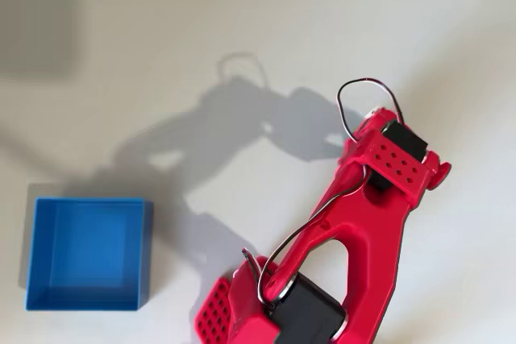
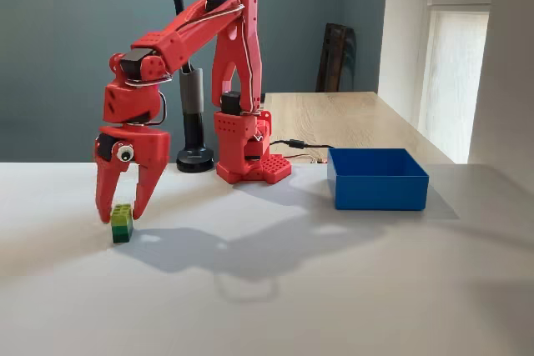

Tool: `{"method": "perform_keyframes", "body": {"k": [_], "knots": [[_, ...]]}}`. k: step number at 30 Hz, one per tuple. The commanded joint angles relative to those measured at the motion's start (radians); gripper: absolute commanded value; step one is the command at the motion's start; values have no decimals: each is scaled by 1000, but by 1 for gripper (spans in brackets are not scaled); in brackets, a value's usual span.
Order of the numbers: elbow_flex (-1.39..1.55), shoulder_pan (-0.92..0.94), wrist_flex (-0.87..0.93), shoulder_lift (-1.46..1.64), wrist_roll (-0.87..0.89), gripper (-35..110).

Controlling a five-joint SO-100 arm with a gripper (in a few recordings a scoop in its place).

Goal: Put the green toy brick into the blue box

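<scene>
Now gripper (image 2: pixel 122 210) spread astride green toy brick (image 2: pixel 122 223), blue box (image 2: pixel 377 179) well apart

— Any lettering, labels or numbers on your feeds?

— None I can read. The red arm (image 2: pixel 209 56) carries no marking that I can make out, the blue box (image 2: pixel 377 179) on the right has plain walls, and the green toy brick (image 2: pixel 122 223) shows studs, no print.

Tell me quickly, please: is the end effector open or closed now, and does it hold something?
End effector: open, holding nothing; its two fingers straddle the green toy brick, which stands on the white table.
</scene>
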Motion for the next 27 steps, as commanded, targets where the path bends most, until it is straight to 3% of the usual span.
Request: {"method": "perform_keyframes", "body": {"k": [1,12,17,27], "knots": [[5,8,-17,31,20,5],[-11,-38,-35,32,0,0],[-84,-117,61,35,-35,0],[-318,-453,207,51,-149,0]]}}
